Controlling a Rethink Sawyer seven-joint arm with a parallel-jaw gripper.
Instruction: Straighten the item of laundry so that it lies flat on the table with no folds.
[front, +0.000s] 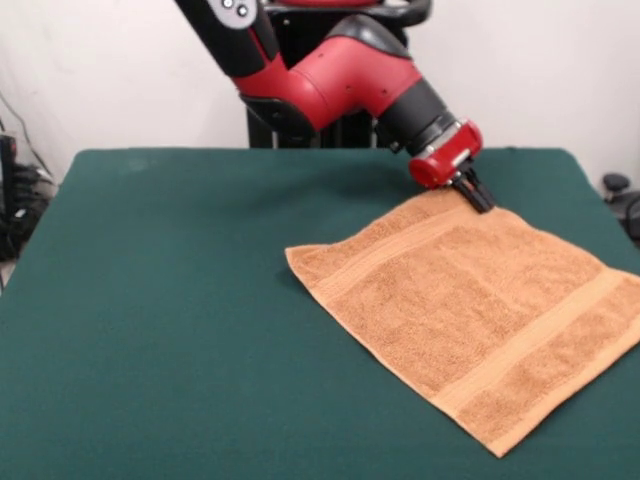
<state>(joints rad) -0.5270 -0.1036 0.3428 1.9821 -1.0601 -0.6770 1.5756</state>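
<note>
Nearest the bench's front right corner, the towel lies almost flat. My tool touches its far corner; sliding now could drag a fold back in.

A white wall is standing behind everything. Dark cables are hanging at one side, and a black caster is peeking at the other.

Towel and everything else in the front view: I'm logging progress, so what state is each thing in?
towel: spread flat, no folds visible, far corner under the gripper tip
gripper: down at the towel's far corner, touching it
table: bears the towel on its green top
</note>
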